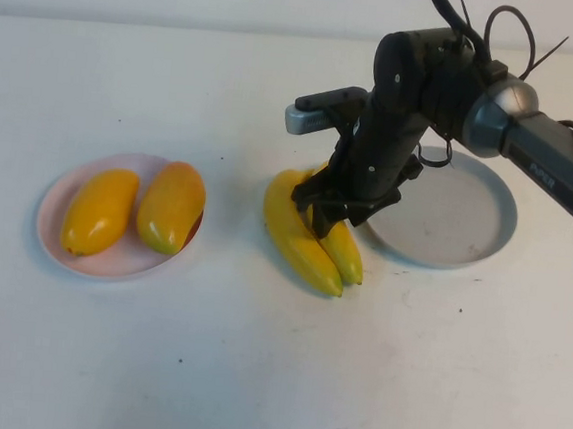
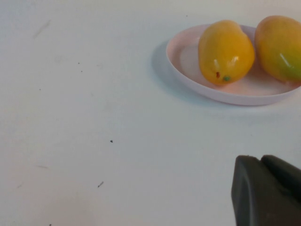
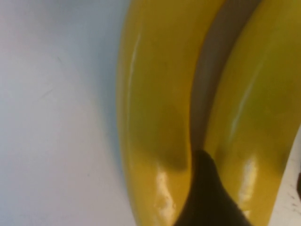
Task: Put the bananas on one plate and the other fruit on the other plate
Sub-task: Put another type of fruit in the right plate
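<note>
Two yellow bananas (image 1: 299, 241) lie side by side on the table, just left of the empty grey-blue plate (image 1: 472, 216). My right gripper (image 1: 332, 213) is down on them and open. One finger (image 3: 207, 193) sits in the gap between the two bananas (image 3: 155, 117), and the other finger is beyond the outer side of the banana (image 3: 254, 117) nearer the plate. Two orange-yellow mango-like fruits (image 1: 99, 210) (image 1: 172, 207) lie on the pink plate (image 1: 50, 224). My left gripper (image 2: 263, 162) is shut and empty, hovering near the pink plate (image 2: 188, 77).
The right arm (image 1: 533, 146) reaches in from the right, over the back of the grey-blue plate. In the left wrist view the two fruits (image 2: 225, 52) (image 2: 281, 47) rest on the pink plate, with bare white table around it.
</note>
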`<state>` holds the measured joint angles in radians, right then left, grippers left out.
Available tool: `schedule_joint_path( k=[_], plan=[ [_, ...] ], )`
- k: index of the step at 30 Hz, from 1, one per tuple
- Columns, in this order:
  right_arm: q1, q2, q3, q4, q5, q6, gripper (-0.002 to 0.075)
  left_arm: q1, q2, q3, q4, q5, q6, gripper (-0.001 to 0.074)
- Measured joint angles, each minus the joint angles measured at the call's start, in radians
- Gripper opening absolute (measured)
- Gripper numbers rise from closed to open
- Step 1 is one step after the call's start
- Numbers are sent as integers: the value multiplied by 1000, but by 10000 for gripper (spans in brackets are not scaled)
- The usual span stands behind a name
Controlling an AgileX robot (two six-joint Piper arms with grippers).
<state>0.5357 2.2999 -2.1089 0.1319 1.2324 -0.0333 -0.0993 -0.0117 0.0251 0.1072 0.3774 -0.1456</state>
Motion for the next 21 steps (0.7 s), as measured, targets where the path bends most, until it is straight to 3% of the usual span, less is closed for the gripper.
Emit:
schedule_joint_path(
  k=[10, 16, 21],
  plan=[
    [0, 45, -2, 0, 0, 0, 361, 0, 0, 0, 0, 0, 0, -4],
    [0, 50, -2, 0, -8, 0, 308, 0, 0, 0, 0, 0, 0, -4],
    [1, 39, -2, 2, -10, 0, 308, 0, 0, 0, 0, 0, 0, -4]
  ],
)
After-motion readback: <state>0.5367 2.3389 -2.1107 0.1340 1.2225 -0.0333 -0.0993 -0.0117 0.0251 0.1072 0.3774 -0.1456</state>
